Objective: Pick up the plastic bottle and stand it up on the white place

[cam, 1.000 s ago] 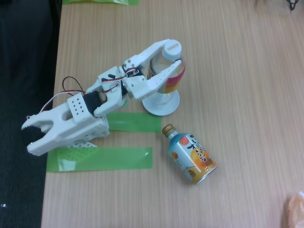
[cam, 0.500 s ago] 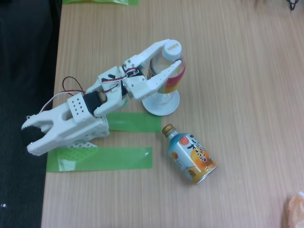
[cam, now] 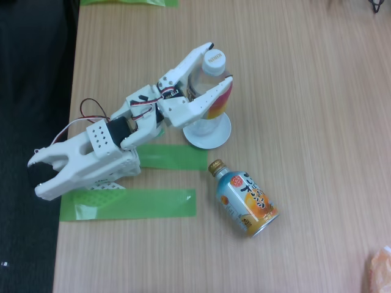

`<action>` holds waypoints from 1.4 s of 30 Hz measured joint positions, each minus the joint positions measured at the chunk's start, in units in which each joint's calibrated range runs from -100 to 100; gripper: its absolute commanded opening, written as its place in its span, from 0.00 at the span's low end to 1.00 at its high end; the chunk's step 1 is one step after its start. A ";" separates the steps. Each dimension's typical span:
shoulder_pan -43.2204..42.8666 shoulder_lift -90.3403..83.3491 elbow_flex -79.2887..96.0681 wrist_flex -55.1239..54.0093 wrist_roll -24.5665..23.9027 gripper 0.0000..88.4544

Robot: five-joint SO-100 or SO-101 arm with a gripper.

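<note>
In the fixed view the clear plastic bottle [cam: 218, 104] with its white cap and red-and-yellow label stands upright on the small white plate [cam: 211, 138]. My white gripper [cam: 220, 62] reaches in from the left and straddles the bottle's upper part. Its jaws are open: the upper finger [cam: 197, 58] stands off from the cap, and the lower finger [cam: 211, 94] lies along the label. I cannot tell whether the lower finger still touches the bottle.
An orange-and-blue metal bottle [cam: 247, 199] with a gold cap lies on its side just below the plate. Two green tape strips [cam: 175, 157] [cam: 131, 204] lie by the arm's base. The table's left edge [cam: 73, 91] drops to a dark floor.
The gripper has opened: its upper finger swung up and away from the cap. The bottle now stands slightly further left on the plate. The arm's base has not moved.
</note>
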 measured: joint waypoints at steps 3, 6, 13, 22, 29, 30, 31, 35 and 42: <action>0.07 0.00 0.00 0.00 0.00 0.32; 0.15 0.00 0.00 0.00 0.00 0.35; 0.22 0.00 0.00 0.00 0.00 0.50; -1.94 0.00 0.00 -0.08 -0.11 0.51; -2.61 0.00 -0.09 -4.59 -0.11 0.51; -2.47 0.00 -0.18 -5.52 -0.11 0.50; -2.47 0.00 -0.18 -6.46 -0.11 0.50; -2.47 0.00 -0.18 -9.18 -0.11 0.50; 4.56 0.00 -0.36 -19.63 -2.10 0.50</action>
